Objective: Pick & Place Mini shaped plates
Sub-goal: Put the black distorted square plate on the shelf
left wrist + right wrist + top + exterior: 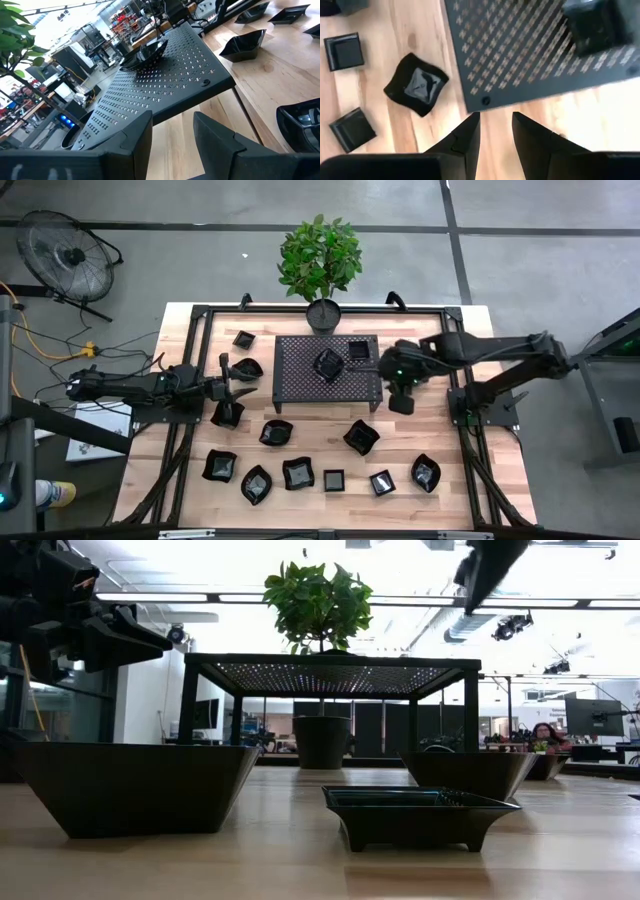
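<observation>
Wooden table (150,440) carries a black perforated rack (300,380) at centre, potted plant (320,265) behind it. Right arm (500,360) reaches in from the right, bent at the elbow, its right gripper (495,125) just off the rack's right edge, pointing down, fingers slightly parted and empty. Left arm (130,385) stretches level from the left; left gripper (172,132) faces the rack's left side, fingers apart, holding nothing. Two mini shaped plates (330,363) sit on the rack; the others lie scattered on the table in front and to both sides.
</observation>
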